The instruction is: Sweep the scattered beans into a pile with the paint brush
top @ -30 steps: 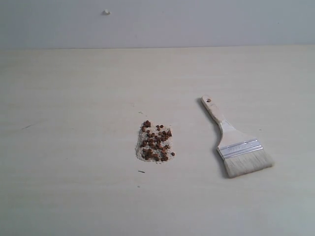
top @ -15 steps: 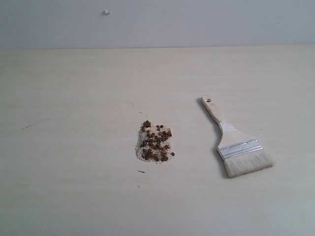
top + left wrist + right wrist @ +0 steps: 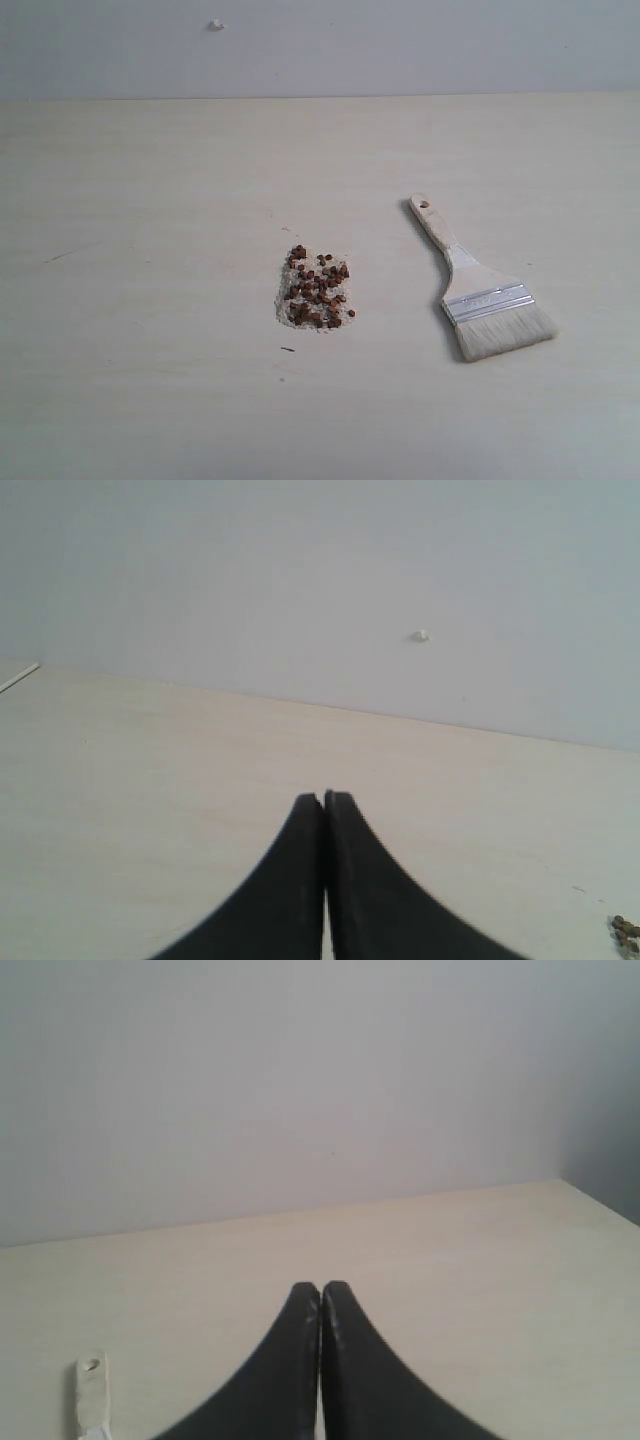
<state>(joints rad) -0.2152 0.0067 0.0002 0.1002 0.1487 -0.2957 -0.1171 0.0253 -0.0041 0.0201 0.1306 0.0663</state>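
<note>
On the pale table (image 3: 150, 200), exterior view: the beans (image 3: 315, 292) lie gathered with whitish crumbs in one compact pile (image 3: 312, 300) near the centre, with a stray bean (image 3: 351, 313) just beside its edge at four o'clock. The paint brush (image 3: 478, 290) lies flat at three o'clock from the pile, well apart, its handle (image 3: 435, 228) pointing to eleven o'clock and its bristles (image 3: 505, 335) to five o'clock; nothing holds it. Wrist views: left gripper (image 3: 323, 798) and right gripper (image 3: 320, 1288), each with jaws pressed together and empty, over the table. Judged from this layout, the sweeping appears essentially done; at most the stray bean needs tidying
</note>
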